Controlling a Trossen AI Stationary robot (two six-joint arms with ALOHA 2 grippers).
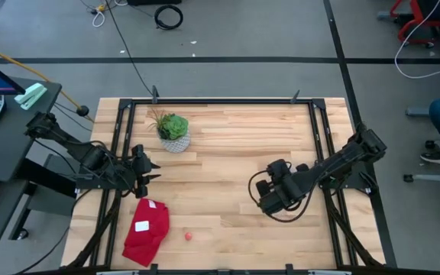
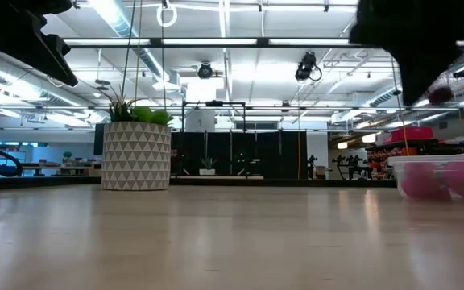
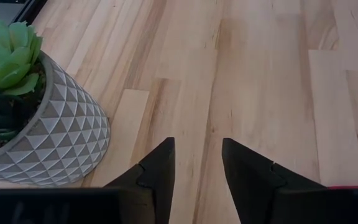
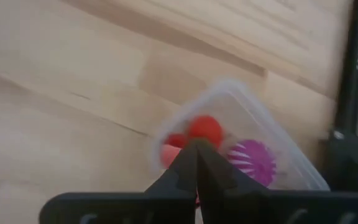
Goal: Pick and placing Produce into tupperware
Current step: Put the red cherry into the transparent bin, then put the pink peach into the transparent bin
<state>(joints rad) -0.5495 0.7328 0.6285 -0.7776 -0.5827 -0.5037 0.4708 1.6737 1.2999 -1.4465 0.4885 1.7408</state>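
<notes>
The clear tupperware (image 4: 284,152) stands on the table near its right side, with pink shapes inside it in the low view (image 2: 441,179). It holds a red piece of produce (image 4: 204,127), a purple-and-white striped ball (image 4: 252,158) and another red piece (image 4: 171,154). My right gripper (image 4: 196,146) hangs shut above the box, tilted steeply down, and its arm (image 1: 281,191) hides the box in the high view. Whether the red piece at its tips touches them, I cannot tell. One small red piece (image 1: 189,237) lies alone near the front edge. My left gripper (image 3: 197,149) waits open at the left.
A green plant in a white patterned pot (image 1: 173,131) stands at the far left, farther back than my left gripper (image 1: 150,169). A red cloth with a white label (image 1: 145,229) lies at the front left. Bare wood spreads across the table's middle.
</notes>
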